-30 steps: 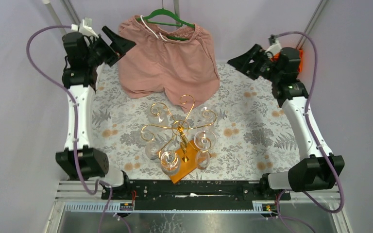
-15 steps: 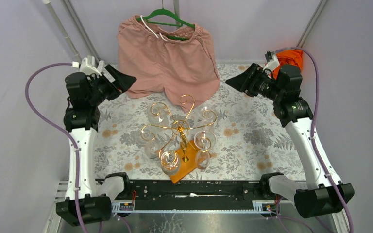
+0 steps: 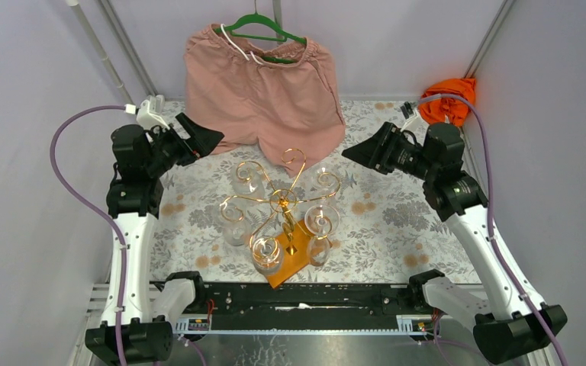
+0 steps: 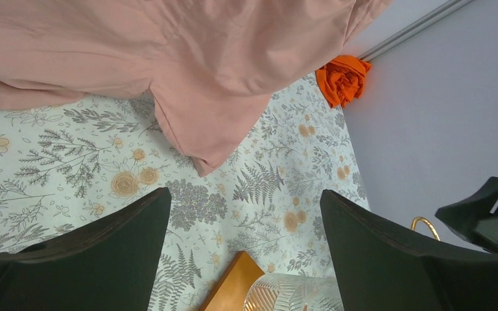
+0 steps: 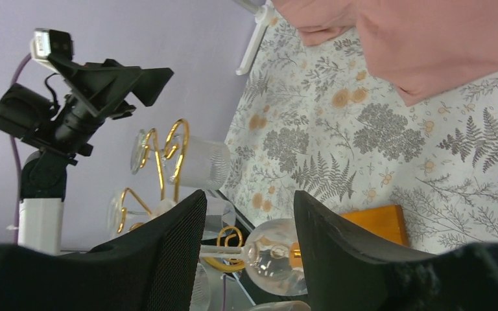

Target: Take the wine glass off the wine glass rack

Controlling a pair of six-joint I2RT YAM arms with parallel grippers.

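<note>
Hovering up and to the left of the wine glass rack (image 3: pixel 283 200), the left gripper (image 3: pixel 200 136) holds its fingers wide apart around nothing, and the right gripper (image 3: pixel 355 152), opposite on the rack's right, is likewise parted and empty. Wine glasses (image 3: pixel 266 252) hang on the rack's scroll arms; pink shorts (image 3: pixel 263 91) hang behind it.

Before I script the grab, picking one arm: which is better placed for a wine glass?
Probably right: the right gripper, open, frames a wine glass between its fingers; the left gripper faces mostly tablecloth.
</note>
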